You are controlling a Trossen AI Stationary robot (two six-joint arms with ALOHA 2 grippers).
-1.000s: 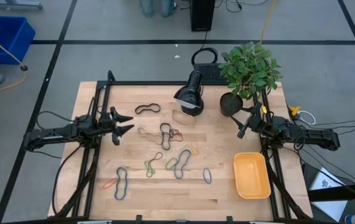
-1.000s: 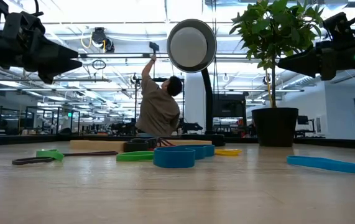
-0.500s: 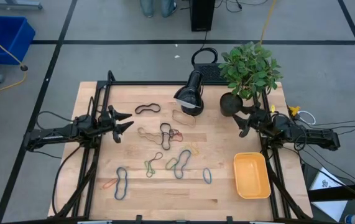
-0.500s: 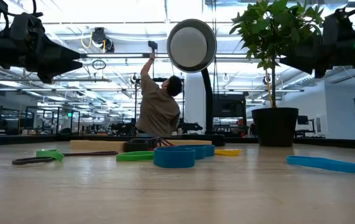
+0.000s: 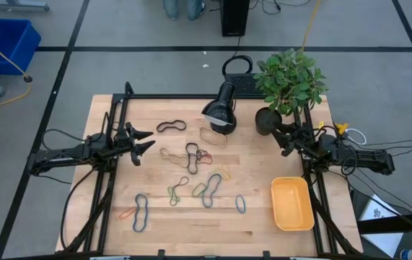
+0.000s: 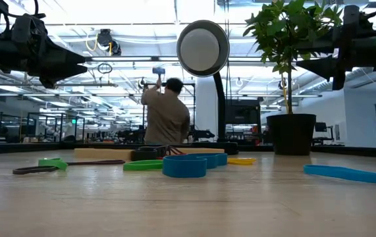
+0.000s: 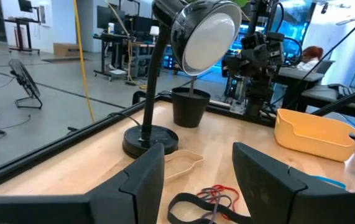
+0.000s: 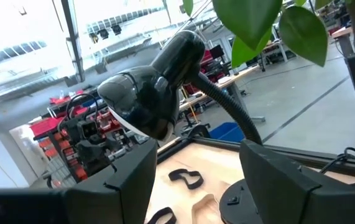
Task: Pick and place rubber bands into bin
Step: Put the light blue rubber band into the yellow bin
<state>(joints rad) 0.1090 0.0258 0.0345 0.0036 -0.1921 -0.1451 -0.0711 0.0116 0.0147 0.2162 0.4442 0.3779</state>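
Observation:
Several rubber bands lie flat and scattered on the wooden table: a black one (image 5: 171, 126), a tan one (image 5: 213, 135), a tangled dark and red cluster (image 5: 195, 155), green (image 5: 177, 191) and blue (image 5: 141, 211) ones nearer the front. The yellow-orange bin (image 5: 292, 204) stands at the front right and also shows in the left wrist view (image 7: 317, 134). My left gripper (image 5: 146, 141) is open and empty, above the table left of the bands. My right gripper (image 5: 278, 133) is open and empty, in the air beside the plant pot, behind the bin.
A black desk lamp (image 5: 220, 112) and a potted plant (image 5: 286, 83) stand at the table's far side, the pot close to my right gripper. A blue crate (image 5: 7, 43) sits on the floor far left. A person (image 6: 164, 112) stands in the room beyond.
My right gripper has risen a little and has turned about its wrist. It stays open. The person in the background has moved their arms.

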